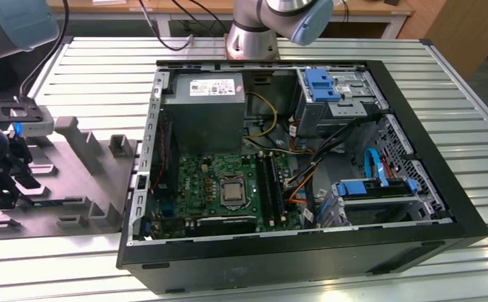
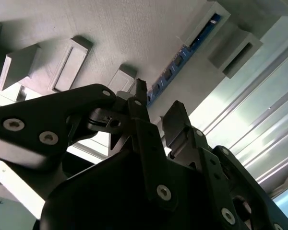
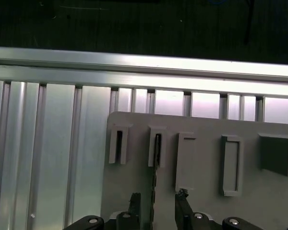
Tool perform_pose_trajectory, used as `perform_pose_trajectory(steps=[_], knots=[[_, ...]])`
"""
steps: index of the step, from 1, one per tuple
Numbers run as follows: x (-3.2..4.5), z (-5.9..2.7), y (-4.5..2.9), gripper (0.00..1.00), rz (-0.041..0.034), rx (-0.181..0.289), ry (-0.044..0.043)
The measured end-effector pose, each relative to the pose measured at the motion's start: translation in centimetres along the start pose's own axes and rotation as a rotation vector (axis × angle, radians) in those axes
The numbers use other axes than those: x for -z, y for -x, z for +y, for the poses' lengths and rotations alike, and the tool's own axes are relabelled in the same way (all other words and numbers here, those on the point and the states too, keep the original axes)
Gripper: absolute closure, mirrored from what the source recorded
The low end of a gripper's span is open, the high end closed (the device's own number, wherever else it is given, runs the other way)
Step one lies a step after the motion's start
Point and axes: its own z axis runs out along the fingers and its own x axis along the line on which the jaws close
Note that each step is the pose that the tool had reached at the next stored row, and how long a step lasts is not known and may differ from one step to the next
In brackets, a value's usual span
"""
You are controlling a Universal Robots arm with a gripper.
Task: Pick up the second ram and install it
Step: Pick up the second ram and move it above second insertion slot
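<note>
The second ram (image 3: 155, 172) is a thin blue stick standing on edge in a slotted holder of the grey fixture plate (image 3: 134, 163). In the second wrist view the second ram (image 2: 182, 55) runs between two grey holders, its dark chips showing. My gripper (image 3: 159, 194) is open. One black finger (image 3: 135, 206) is on each side of the stick, with a gap on both sides. The near end of the stick lies between the tips of my gripper (image 2: 158, 98). In the exterior view my gripper (image 1: 7, 179) hangs over the fixture plate (image 1: 75, 211) at the exterior view's left.
The open black computer case (image 1: 412, 207) lies on the slatted aluminium table (image 1: 101, 69). Inside are the green motherboard (image 1: 198, 189) with long black slots (image 1: 269, 182), a grey power-supply box (image 1: 203, 110), cables and blue drive brackets (image 1: 319, 85). Grey holder blocks (image 1: 80, 141) rise from the fixture plate.
</note>
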Motion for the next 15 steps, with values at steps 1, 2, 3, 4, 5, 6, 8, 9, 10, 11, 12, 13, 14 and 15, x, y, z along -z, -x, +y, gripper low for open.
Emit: perform_pose_trajectory(steps=[1, 2, 3, 4, 5, 6, 8, 9, 10, 11, 12, 13, 14, 15], knots=[[-0.16, 0.03, 0.00, 0.58, 0.0001, 0.000, 0.0002], [-0.34, 0.07, 0.00, 0.58, 0.0001, 0.000, 0.0001], [-0.51, 0.10, 0.00, 0.58, 0.0001, 0.000, 0.0002], [-0.70, 0.12, -0.01, 0.58, 0.0001, 0.000, 0.0001], [-0.86, 0.14, -0.01, 0.58, 0.0001, 0.000, 0.0002], [-1.02, 0.17, -0.01, 0.58, 0.0001, 0.000, 0.0002], [-1.30, 0.18, -0.01, 0.58, 0.0001, 0.000, 0.0001], [-1.44, 0.19, -0.02, 0.58, 0.0001, 0.000, 0.0002], [-1.56, 0.19, -0.02, 0.58, 0.0001, 0.000, 0.0001], [-1.67, 0.19, -0.02, 0.58, 0.0002, 0.000, 0.0002], [-1.79, 0.19, -0.02, 0.58, 0.0002, 0.000, 0.0003], [-1.89, 0.19, -0.02, 0.58, 0.0001, 0.000, 0.0002], [-1.91, 0.19, -0.03, 0.58, 0.0002, 0.000, 0.0003], [-1.91, 0.19, -0.03, 0.58, 0.0003, 0.000, 0.0004]])
